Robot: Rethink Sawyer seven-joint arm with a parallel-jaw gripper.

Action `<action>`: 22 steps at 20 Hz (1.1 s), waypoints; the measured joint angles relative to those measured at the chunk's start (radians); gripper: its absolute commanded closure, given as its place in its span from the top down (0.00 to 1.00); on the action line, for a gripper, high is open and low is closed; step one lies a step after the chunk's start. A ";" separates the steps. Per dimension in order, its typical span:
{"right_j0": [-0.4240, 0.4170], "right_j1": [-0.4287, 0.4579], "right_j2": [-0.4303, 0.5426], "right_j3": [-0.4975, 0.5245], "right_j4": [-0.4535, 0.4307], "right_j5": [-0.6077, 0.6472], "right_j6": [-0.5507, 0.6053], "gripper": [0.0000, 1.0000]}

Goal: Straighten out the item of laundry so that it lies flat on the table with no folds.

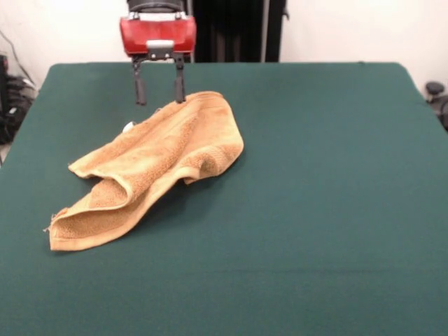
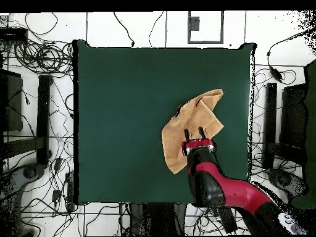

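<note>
While the towel (image 1: pixel 150 168) is lying crumpled and doubled over itself, it is occupying the half of the table (image 1: pixel 336 210) on the picture's left in the front view, with a thick fold running along its length and one flap lapping over the layer beneath. Its long axis is running diagonally in that view: from the lower corner nearest the camera at the left, up and rightward to a rounded, bunched end close to the gripper (image 1: pixel 160 91). A small white tag (image 1: pixel 128 127) is showing at the towel's far edge, just beside the left-hand finger as pictured.

The gripper is hanging above that far bunched end with its two dark fingers (image 1: pixel 140 89) standing apart and holding nothing. One fingertip is appearing just over the towel's far edge; whether it is touching the cloth cannot be told. In the overhead view the gripper (image 2: pixel 195 132) is sitting over the middle of the towel (image 2: pixel 188 133), with cloth extending away from the robot toward the far corner.

The towel's bulk is therefore lying away from the gripper along the diagonal, so the coming move is probably calling for a grasp at this near end and a pull along that axis to open the fold.
</note>
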 measured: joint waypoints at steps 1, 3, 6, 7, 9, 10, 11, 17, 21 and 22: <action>-0.015 0.007 0.006 0.000 -0.009 0.000 0.000 1.00; -0.044 0.020 0.021 -0.001 -0.034 0.000 0.000 1.00; -0.078 0.036 0.038 -0.002 -0.074 0.000 0.000 1.00; -0.088 0.040 0.043 -0.003 -0.088 0.000 0.000 1.00; -0.106 0.047 0.053 -0.003 -0.118 0.000 0.000 1.00; -0.116 0.047 0.060 -0.004 -0.133 0.001 0.000 1.00; -0.125 0.047 0.067 -0.004 -0.147 0.002 0.000 1.00; -0.178 0.042 0.126 -0.006 -0.190 0.024 0.000 1.00; -0.196 0.042 0.152 -0.014 -0.193 0.055 0.000 1.00; -0.201 0.042 0.160 -0.017 -0.193 0.066 0.000 1.00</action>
